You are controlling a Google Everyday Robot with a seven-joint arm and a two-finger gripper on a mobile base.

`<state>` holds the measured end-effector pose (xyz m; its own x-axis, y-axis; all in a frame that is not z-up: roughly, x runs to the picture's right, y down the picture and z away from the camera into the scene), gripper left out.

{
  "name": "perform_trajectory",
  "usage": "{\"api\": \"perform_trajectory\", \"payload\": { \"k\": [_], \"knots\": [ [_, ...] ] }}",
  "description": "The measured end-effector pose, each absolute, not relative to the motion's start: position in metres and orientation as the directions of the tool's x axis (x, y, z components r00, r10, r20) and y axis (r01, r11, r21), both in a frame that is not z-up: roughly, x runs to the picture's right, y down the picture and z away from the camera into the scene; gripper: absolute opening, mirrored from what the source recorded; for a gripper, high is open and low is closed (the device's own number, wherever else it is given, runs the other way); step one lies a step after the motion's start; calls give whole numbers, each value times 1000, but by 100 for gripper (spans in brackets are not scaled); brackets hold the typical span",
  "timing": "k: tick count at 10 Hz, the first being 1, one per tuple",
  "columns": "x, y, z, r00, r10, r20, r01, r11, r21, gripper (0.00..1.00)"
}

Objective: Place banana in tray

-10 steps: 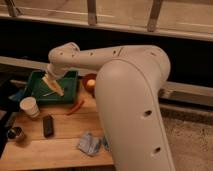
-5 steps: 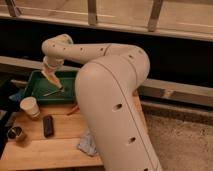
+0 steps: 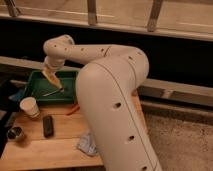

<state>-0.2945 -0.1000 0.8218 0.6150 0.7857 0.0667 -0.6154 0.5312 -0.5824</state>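
The dark green tray [image 3: 35, 95] sits at the back left of the wooden table. My gripper [image 3: 50, 75] hangs from the white arm's wrist, above the tray's middle. It is shut on the pale yellow banana [image 3: 54, 81], which points down and to the right, just over the tray floor. I cannot tell whether the banana touches the tray.
A thin pale item [image 3: 54, 92] lies inside the tray. In front of it stand a paper cup [image 3: 29, 106], a black oblong object [image 3: 47, 125] and a small metal cup [image 3: 15, 133]. An orange carrot-like item [image 3: 73, 109] and a crumpled blue-grey cloth [image 3: 87, 144] lie beside the arm's bulky body [image 3: 115, 110].
The arm has moved a little, keeping the banana over the tray's middle. The grip has stayed closed.
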Motion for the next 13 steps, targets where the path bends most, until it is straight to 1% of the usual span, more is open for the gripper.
{"api": "perform_trajectory", "payload": {
  "k": [5,8,12,13],
  "knots": [
    [-278,-98,862,474,878,66,-664,405,-629,0],
    [-242,-109,884,340,939,40,-703,282,-652,0],
    [-224,-116,892,275,961,5,-698,203,-687,0],
    [-230,-114,893,274,962,2,-687,198,-700,2]
  ]
}}
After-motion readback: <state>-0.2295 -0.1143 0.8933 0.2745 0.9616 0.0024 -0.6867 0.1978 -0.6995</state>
